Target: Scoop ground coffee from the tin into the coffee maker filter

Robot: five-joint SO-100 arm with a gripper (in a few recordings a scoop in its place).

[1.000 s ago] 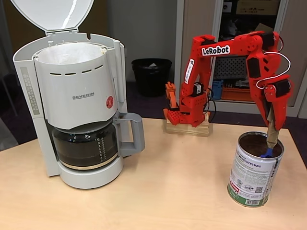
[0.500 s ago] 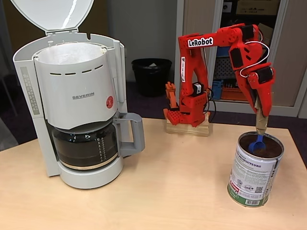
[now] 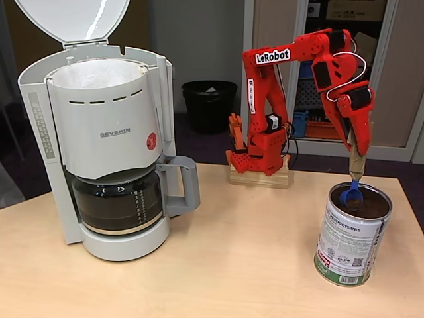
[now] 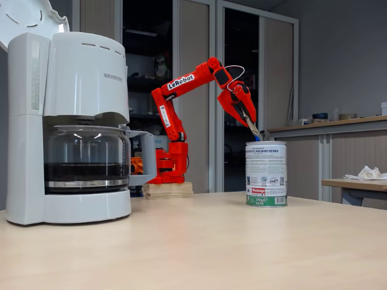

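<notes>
**Now moving the scoop about in the tin**

Clamped on the blue scoop's [image 3: 352, 196] handle, the gripper [image 3: 356, 159] hangs over the tin [image 3: 352, 236] on the table's [image 3: 232, 265] right. Next — dip the scoop into the ground coffee [image 3: 372, 207] again, without spilling.

"SEVERIN" on coffee maker [image 3: 106, 132]; "LeRobot" on arm [image 3: 273, 56]

A: What colour is the arm [image 3: 291, 73]?
B: Bright red, with black letters on a white label. The scoop [image 3: 351, 196] is blue.
A: And the tin [image 3: 351, 235]?
B: Shiny silver, with a white, blue and green label. The coffee [image 3: 371, 207] inside is dark brown.
A: The coffee maker [image 3: 106, 146]?
B: Light grey with a red dot. The counter [image 3: 232, 265] is pale wood.
</notes>
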